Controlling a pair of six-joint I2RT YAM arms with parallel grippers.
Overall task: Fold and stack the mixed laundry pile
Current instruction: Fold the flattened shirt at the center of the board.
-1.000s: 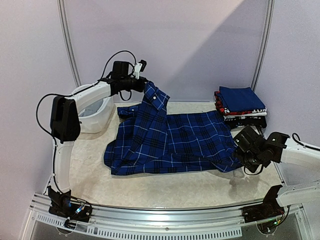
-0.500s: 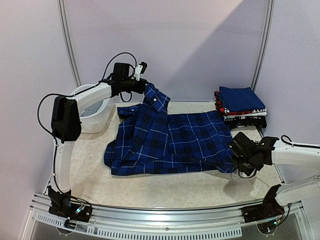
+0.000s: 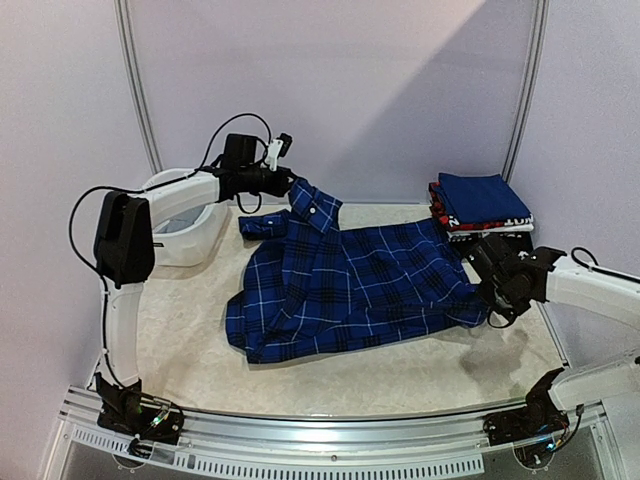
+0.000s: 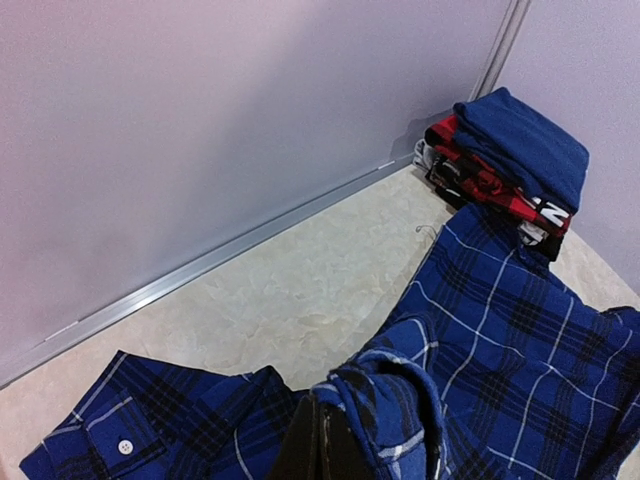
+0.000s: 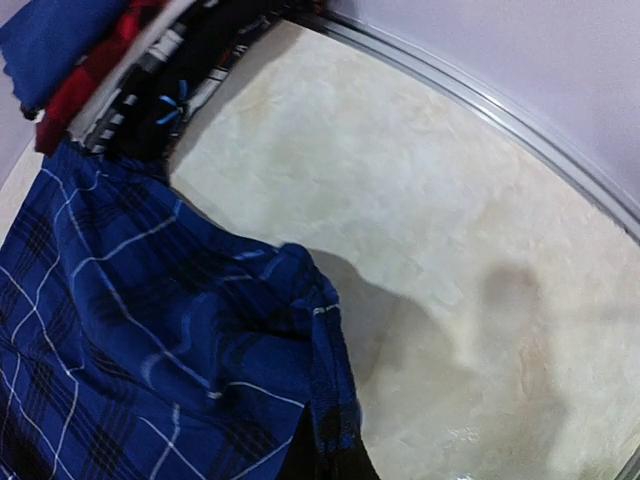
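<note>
A dark blue plaid shirt with thin light lines lies spread across the middle of the table. My left gripper is shut on a sleeve's cuff end and holds it raised at the back left; the wrist view shows the cloth bunched at my closed fingers. My right gripper is shut on the shirt's right edge, lifted a little off the table, with the fabric pinched at the fingertips. A whitish-grey garment shows in the folded stack.
A stack of folded clothes, blue on top over red and black pieces, sits at the back right corner. A white plastic basket stands at the back left beside my left arm. Metal rails edge the table.
My right gripper has shut on the shirt's right edge and drawn it up and toward the back right. The shirt's body has shifted a little right; the left gripper keeps its hold.
</note>
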